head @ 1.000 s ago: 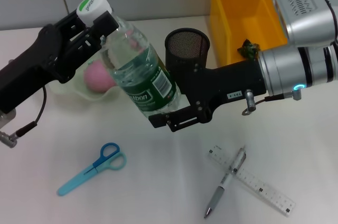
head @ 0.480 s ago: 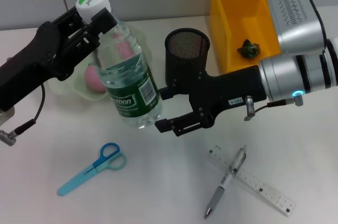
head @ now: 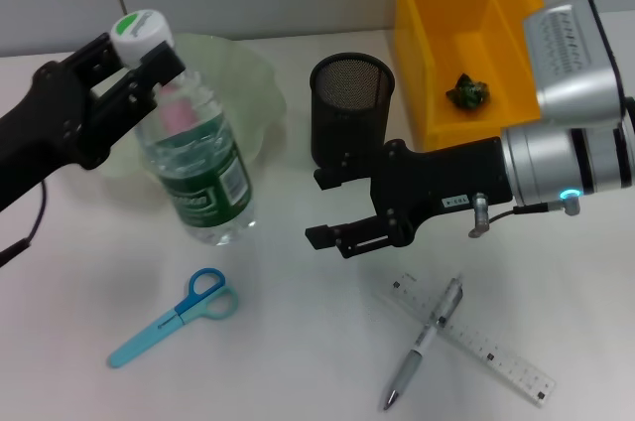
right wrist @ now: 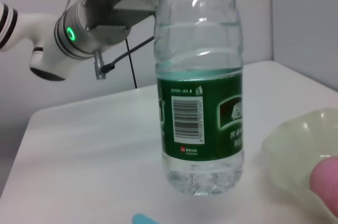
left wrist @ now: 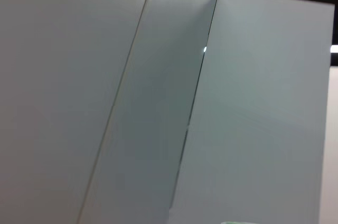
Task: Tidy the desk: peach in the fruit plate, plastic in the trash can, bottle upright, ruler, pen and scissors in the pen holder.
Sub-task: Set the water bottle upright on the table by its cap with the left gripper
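your left tool (head: 139, 54) is clamped on the neck of the bottle (head: 198, 178), right under the white-and-green cap (head: 141, 28). bottle hangs upright, base above the desk (head: 298, 342), just in front of the pale green fruit plate (head: 243, 83). the right wrist view shows the base clear above the desk.

your right tool (head: 332, 208) has its fingers apart, holding nothing, low over the desk to the right of the bottle and clear of it, just in front of the black mesh pen holder (head: 349, 108).

peach (right wrist: 325, 179) sits in the fruit plate; in the head view you only see pink through the bottle. crumpled plastic (head: 468, 92) lies inside the yellow trash can (head: 437, 44).

still on the desk: blue scissors (head: 174, 319) in front of the bottle, and the pen (head: 427, 340) lying crossed over the clear ruler (head: 476, 340), in front of the right arm.

left wrist view shows only grey wall panels.
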### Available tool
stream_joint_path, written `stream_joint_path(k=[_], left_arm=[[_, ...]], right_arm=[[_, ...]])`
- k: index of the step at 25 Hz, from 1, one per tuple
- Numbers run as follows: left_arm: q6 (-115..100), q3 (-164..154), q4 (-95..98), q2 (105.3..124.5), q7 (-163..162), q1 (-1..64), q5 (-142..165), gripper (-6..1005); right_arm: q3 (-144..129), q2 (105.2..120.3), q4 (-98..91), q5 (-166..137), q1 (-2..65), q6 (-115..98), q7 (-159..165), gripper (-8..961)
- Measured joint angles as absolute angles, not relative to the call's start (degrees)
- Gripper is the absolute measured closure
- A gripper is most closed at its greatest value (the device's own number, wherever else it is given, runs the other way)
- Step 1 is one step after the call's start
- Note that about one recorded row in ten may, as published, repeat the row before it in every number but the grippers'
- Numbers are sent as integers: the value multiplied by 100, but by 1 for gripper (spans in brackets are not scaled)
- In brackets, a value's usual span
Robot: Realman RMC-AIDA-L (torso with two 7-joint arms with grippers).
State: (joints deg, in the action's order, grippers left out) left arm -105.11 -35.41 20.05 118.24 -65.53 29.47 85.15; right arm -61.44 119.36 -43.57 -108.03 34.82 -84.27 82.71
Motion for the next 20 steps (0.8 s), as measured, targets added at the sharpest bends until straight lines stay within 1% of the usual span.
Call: stream_joint_path(k=[1,6,11,20], left_arm=[[-10504,-3564,2152,11823,-6426,2792,8527,556],[-10421,-3586,2270,11821,-5988,2458,8553,557],[-10114,-3586,2243,11821,-5613,2273,8554,558],[-9670,-3545,2162,11837,-5197,2146,8514,556]], right_arm=[[-6131,11936,-4284,-10657,3429,-8418,8121,188],[-6167,11936,-4196,-10375,3269,-8417,7802,188],[-6188,11935,-4128,-10365,3184,-8424,7647,189],[-6188,11933,-4155,-10392,2980,-8464,7570,189]])
